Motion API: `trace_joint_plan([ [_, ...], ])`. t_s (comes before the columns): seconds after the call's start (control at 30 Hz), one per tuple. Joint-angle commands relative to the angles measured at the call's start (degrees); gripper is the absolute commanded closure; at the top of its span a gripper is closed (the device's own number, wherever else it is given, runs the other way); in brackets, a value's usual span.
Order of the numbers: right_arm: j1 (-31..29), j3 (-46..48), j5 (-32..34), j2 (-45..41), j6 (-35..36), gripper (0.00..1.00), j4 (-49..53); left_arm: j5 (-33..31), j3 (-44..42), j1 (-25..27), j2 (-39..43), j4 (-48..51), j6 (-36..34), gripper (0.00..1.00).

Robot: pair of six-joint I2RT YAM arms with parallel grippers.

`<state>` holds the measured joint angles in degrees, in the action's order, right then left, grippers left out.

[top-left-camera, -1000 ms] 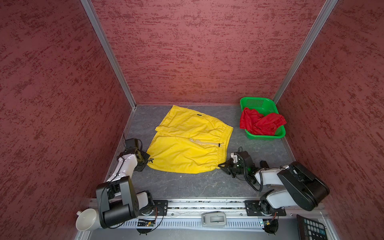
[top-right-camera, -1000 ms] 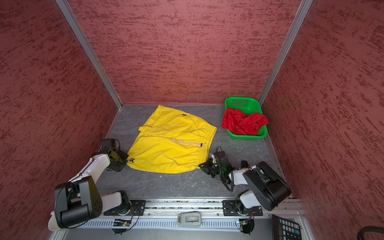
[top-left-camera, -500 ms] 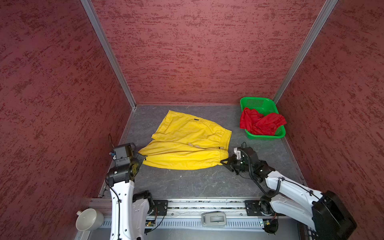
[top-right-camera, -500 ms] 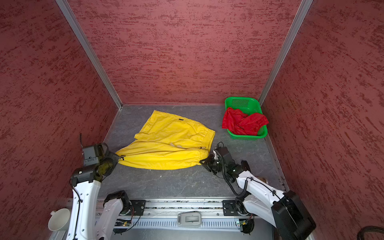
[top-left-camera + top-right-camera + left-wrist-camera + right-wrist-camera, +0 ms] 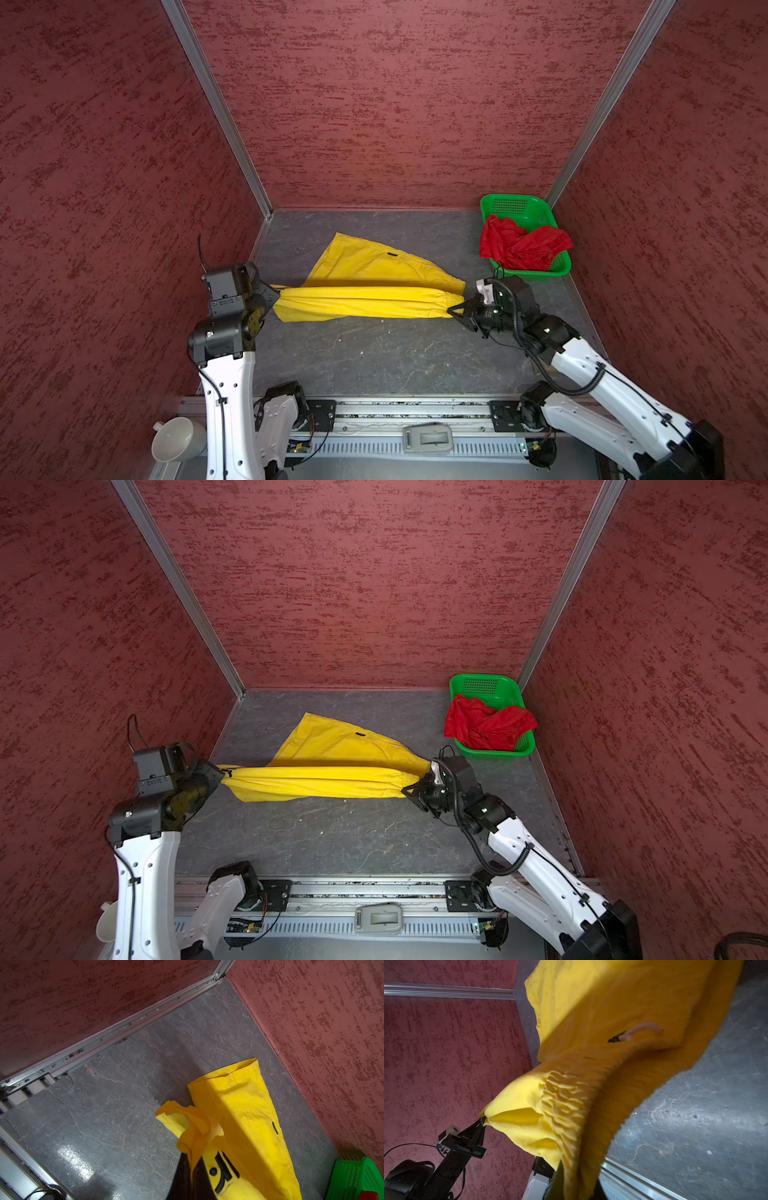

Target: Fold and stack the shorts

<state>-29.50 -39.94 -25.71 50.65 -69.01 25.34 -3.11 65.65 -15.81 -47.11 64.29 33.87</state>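
The yellow shorts [image 5: 365, 297] [image 5: 316, 781] hang stretched in a taut band between my two grippers, while their far part still lies on the grey table. My left gripper [image 5: 277, 296] [image 5: 224, 774] is shut on the yellow shorts' leg-hem corner, seen close up in the left wrist view [image 5: 192, 1159]. My right gripper [image 5: 451, 309] [image 5: 404, 789] is shut on the gathered waistband end, with fabric [image 5: 591, 1064] draping over the jaws in the right wrist view. The red shorts [image 5: 519, 249] [image 5: 486, 727] lie crumpled in the green basket [image 5: 515, 203] [image 5: 482, 681].
Red textured walls close in the table on three sides. The basket stands in the back right corner. A white cup [image 5: 176, 438] sits by the left arm's base, and a grey device [image 5: 428, 438] rests on the front rail.
Both arms have risen and drawn apart, lifting the near edge of the yellow shorts off the table. The flat shorts are now pulled into a taut band.
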Motion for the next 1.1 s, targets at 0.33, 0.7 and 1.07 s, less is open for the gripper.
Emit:
trace_joint_plan([
  [0.33, 5.0, -10.1, -9.2, 3.4, -3.6, 1.00, 20.6, -6.9, 5.5, 2.9, -4.2, -3.1, -9.5, 1.00],
  [0.7, 11.9, -5.3, -18.1, 5.0, -0.4, 1.00, 24.2, -10.4, 10.0, 9.9, -16.1, -11.3, -14.9, 1.00],
  [1.07, 19.8, -6.9, -22.3, 11.9, 7.5, 1.00, 24.9, -12.1, 15.2, 15.3, -27.1, -20.1, -19.2, 1.00],
])
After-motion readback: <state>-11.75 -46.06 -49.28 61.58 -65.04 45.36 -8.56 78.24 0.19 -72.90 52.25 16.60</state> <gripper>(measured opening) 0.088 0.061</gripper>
